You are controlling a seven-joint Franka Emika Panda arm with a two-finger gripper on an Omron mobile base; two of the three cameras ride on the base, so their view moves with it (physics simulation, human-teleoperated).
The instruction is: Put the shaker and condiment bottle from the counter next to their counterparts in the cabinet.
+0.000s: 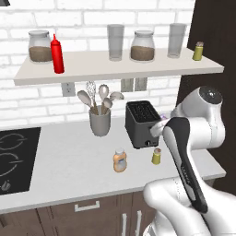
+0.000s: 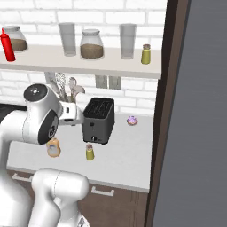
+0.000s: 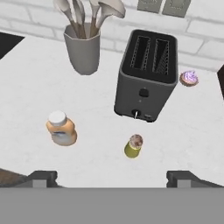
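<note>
On the counter [image 1: 69,161], the olive-yellow shaker [image 3: 133,146] stands in front of the toaster, also seen in the left base view [image 1: 156,156] and the right base view [image 2: 90,152]. To its left stands the orange-tan condiment bottle [image 3: 61,128] [image 1: 120,160] [image 2: 53,147] with its pale cap. My gripper [image 3: 112,179] hangs open above the counter's front, holding nothing, with the shaker slightly right of centre between its fingertips [image 3: 41,177]. Up on the cabinet shelf [image 1: 115,69] are the counterparts: a red squeeze bottle [image 1: 57,54] at the left and a second shaker [image 1: 198,51] at the right end.
A black toaster [image 1: 143,123] and a grey utensil holder [image 1: 100,120] stand behind the two items. A pink-topped pastry [image 3: 189,78] lies to the toaster's right. Two jars [image 1: 142,46] and two glasses [image 1: 115,42] share the shelf. The hob [image 1: 14,159] is at the left and a tall dark panel [image 2: 195,111] at the right.
</note>
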